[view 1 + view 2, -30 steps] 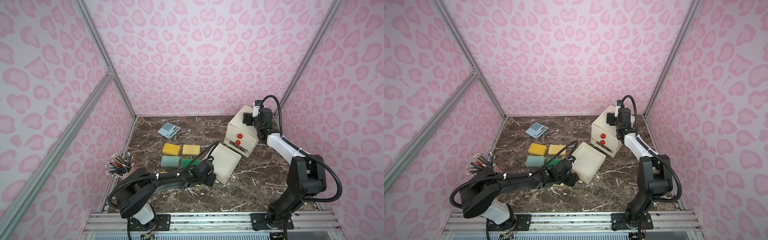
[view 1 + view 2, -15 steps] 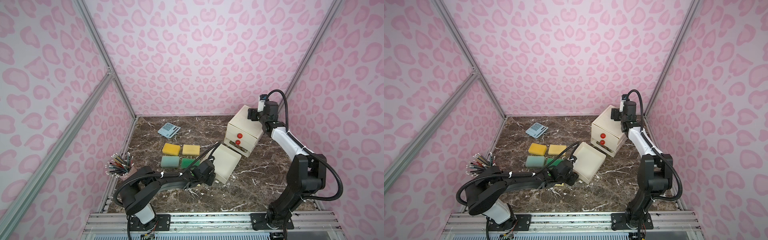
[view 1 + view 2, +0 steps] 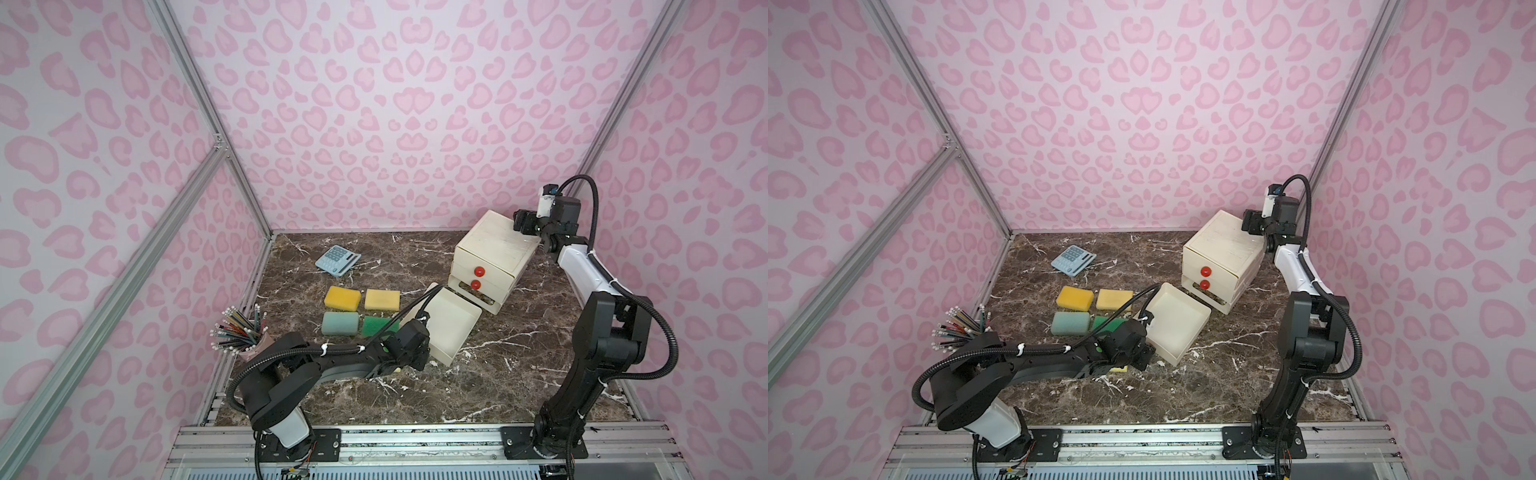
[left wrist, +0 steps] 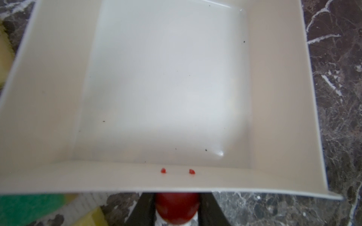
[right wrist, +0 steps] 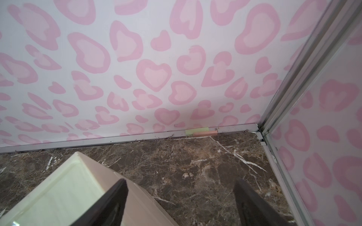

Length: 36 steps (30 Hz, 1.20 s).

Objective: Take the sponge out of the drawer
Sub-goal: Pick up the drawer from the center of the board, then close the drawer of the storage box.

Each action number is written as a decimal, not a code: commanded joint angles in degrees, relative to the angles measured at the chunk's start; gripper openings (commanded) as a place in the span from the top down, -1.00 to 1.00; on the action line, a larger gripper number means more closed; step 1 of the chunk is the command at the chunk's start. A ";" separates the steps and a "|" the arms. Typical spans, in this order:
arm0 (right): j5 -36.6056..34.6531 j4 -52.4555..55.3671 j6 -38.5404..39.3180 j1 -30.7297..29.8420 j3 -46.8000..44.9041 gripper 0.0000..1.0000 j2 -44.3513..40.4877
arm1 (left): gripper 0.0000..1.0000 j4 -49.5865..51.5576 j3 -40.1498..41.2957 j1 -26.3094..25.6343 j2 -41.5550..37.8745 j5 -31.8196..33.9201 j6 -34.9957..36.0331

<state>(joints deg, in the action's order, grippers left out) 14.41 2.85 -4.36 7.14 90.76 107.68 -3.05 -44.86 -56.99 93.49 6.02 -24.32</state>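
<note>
The cream plastic drawer [image 4: 58,97]'s round red knob [image 4: 176,203] is clamped by the left gripper [image 4: 176,212]; level sliding is advised; the right gripper [image 5: 180,195] is held open.

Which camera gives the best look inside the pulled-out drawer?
The left wrist view: the drawer fills the frame, its empty inside seen from above. Both top views show the drawer small and slanted. The right wrist view misses it, showing the cabinet top instead.

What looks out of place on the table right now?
The bottom drawer looks pulled clean out of the cabinet: it lies skewed on the marble table, empty. The left fingers pinch its red knob.
</note>
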 commanded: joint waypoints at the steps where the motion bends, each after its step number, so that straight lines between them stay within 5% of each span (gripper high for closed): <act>1: 3.57 -0.71 0.31 -0.10 0.12 -0.74 0.51 | 0.77 0.25 -1.62 -0.05 -0.75 -0.50 1.63; 13: 7.32 4.75 2.08 -0.43 -0.09 -0.70 0.97 | 0.84 1.15 -4.90 -0.93 -1.08 1.71 4.54; 36: 7.63 6.74 3.07 -1.29 -6.66 -0.65 0.19 | 0.89 -12.04 -6.58 -0.93 7.05 1.01 3.02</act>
<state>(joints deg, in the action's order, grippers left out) 19.92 -2.59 0.51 6.42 85.03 106.28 -11.27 -50.35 -57.91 99.50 7.27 -21.47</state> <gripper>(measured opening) 0.826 0.327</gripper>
